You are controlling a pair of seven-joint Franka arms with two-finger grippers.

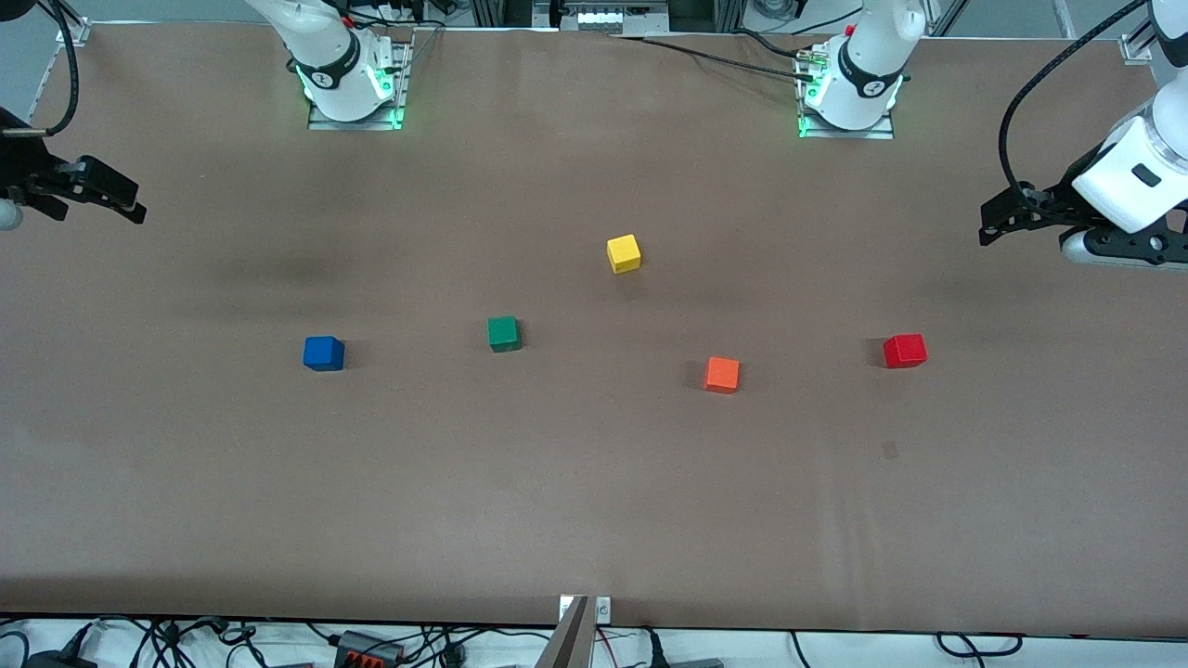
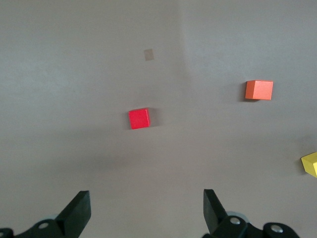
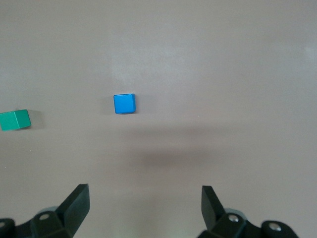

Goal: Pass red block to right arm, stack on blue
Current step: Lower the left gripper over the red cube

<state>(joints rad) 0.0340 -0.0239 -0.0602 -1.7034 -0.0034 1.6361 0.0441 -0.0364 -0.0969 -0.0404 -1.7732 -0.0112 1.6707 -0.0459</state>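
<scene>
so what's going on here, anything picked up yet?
Nothing held yet. The left gripper hangs open over its end of the table, above the red block. The right gripper hangs open at the other end, above the blue block. Green, yellow and orange cubes sit between.

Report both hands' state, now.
Left hand: open, empty, above the table near the red block.
Right hand: open, empty, waiting.

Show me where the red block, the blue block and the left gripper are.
red block point(image 1: 904, 351), front view, top face.
blue block point(image 1: 323, 353), front view, top face.
left gripper point(image 2: 146, 208), left wrist view, midway between its open fingertips.
</scene>
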